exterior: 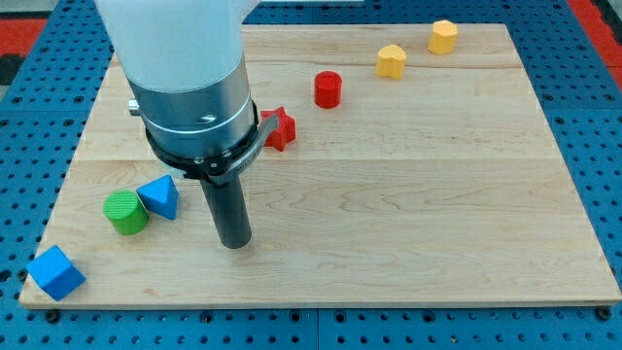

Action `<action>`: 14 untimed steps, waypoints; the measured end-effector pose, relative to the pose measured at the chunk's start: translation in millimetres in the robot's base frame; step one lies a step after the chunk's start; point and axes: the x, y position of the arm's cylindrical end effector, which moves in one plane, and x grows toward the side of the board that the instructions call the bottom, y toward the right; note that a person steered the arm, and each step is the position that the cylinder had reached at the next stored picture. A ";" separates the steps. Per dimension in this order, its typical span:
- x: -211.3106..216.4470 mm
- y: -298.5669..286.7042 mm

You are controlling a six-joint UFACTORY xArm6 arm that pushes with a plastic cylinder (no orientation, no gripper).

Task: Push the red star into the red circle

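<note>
The red star (280, 128) lies on the wooden board (408, 194) left of centre near the view's top, partly hidden behind the arm's grey body. The red circle (328, 89), a short cylinder, stands apart from it, up and to the right. My tip (233, 242) rests on the board well below the star, toward the view's bottom and a little left of it. It touches no block.
A green cylinder (125, 212) and a blue triangle (160, 197) sit together left of my tip. A blue cube (55, 273) sits at the bottom left corner. Two yellow blocks (392, 61) (443, 37) stand at the top right.
</note>
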 end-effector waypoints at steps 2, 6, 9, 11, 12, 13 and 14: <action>0.0 2.4; -16.6 -4.4; -139.2 36.9; -182.9 117.0; -180.0 116.3; -182.2 116.2; -182.3 116.2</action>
